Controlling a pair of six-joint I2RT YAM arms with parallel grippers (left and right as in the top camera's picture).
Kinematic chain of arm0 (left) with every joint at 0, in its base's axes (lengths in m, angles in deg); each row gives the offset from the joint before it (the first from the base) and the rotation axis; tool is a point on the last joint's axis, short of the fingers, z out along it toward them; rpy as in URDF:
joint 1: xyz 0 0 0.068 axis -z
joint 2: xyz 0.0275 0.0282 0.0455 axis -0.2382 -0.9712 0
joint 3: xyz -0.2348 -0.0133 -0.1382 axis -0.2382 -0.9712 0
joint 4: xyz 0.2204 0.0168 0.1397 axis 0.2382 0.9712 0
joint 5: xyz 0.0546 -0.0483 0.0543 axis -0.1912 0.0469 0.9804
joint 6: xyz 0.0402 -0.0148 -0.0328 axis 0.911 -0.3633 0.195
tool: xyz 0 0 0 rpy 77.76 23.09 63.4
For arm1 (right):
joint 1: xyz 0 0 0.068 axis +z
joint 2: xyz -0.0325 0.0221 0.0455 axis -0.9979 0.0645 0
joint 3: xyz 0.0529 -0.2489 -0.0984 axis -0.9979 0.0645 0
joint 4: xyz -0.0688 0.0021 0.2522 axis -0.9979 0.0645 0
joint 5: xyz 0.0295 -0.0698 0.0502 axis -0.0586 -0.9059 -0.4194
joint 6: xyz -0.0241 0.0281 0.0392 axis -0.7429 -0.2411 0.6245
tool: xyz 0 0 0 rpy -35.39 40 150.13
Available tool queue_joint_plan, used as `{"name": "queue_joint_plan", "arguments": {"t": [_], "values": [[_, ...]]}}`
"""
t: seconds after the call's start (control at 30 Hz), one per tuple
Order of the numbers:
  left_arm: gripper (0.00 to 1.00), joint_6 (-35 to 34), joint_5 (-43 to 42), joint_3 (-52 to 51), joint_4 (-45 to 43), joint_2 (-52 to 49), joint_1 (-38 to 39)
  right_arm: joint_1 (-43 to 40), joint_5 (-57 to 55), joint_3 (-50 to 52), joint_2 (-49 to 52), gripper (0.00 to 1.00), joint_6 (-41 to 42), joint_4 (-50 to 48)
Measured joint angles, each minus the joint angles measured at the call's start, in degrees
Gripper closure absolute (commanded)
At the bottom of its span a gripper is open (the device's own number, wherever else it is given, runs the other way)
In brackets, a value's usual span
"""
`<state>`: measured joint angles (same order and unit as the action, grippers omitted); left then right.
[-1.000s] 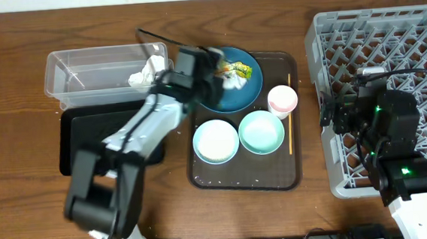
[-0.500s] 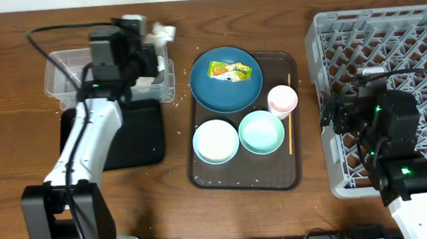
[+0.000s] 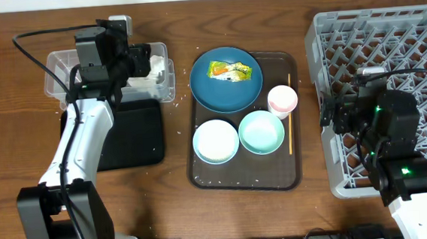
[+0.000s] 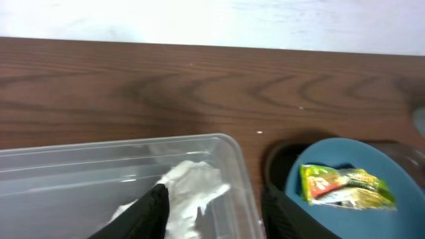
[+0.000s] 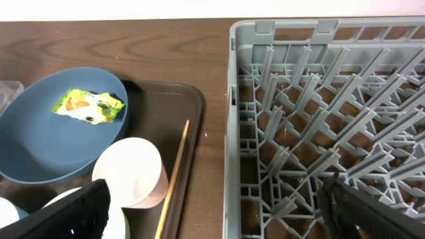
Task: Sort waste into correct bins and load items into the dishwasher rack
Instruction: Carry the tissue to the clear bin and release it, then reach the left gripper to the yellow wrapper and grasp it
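Left gripper (image 4: 216,214) hung open over the tub (image 3: 57,61), which ran left-right, napkin (image 4: 194,186) sitting loose in its right end. Right gripper (image 5: 214,207) gaped empty over the rack (image 3: 389,43).

— What's spread out on the counter (image 3: 12,148)?
— A flat brown serving tray (image 3: 247,176) with rounded corners, near the middle, its long sides running from front to back.
— And the counter itself?
— Dark wood with a plain grain. A pale wall (image 4: 212,20) runs along its far edge.
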<state>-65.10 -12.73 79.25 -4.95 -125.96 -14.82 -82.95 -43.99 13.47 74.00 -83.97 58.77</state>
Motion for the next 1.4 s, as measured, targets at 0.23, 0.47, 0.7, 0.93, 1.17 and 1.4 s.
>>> {"name": "queue_joint_plan", "arguments": {"t": [0.23,0.47,0.7,0.93,1.17,1.4], "values": [[0.56,0.07,-0.15,0.61,2.78,-0.04,4.57,0.00,0.00,0.00,0.00,0.01,0.00,-0.28],[0.56,1.86,8.61,10.29,10.43,-1.53,14.93,0.00,0.00,0.00,0.00,0.01,0.00,-0.35],[0.51,3.69,12.24,16.61,11.63,-7.43,21.16,0.00,0.00,0.00,0.00,0.01,0.31,-0.13],[0.33,13.14,13.46,16.44,12.13,-18.91,26.01,0.00,0.00,0.00,0.00,0.01,0.48,0.33],[0.29,19.65,13.44,16.41,9.86,-24.17,29.20,0.00,0.00,0.00,0.00,0.01,0.48,0.52],[0.28,21.29,13.46,16.41,6.49,-25.46,29.22,0.00,0.00,0.00,0.00,0.01,0.50,1.01]]}}
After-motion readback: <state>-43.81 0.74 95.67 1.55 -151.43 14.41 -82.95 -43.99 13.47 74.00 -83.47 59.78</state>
